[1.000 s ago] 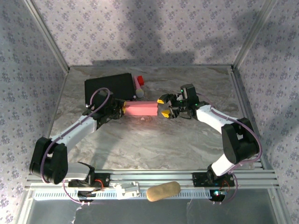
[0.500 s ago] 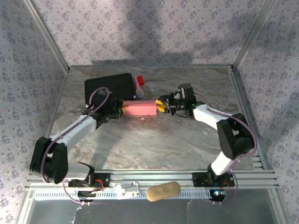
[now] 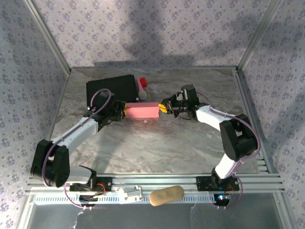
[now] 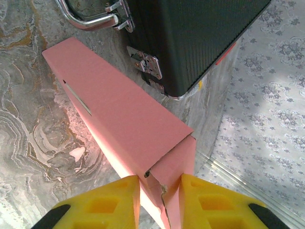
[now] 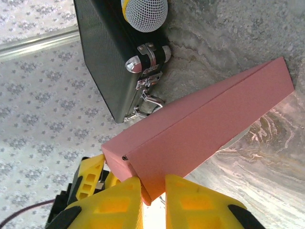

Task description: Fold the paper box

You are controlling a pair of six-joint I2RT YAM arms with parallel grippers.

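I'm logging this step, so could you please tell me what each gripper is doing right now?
Left gripper: closed on the end flap of the box.
Right gripper: closed on the box's other end.

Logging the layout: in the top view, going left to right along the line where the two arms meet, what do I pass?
left hand → paper box → right hand

Marbled table (image 3: 157, 143): black case (image 3: 110, 88), pink paper box (image 3: 142, 111) just beside.
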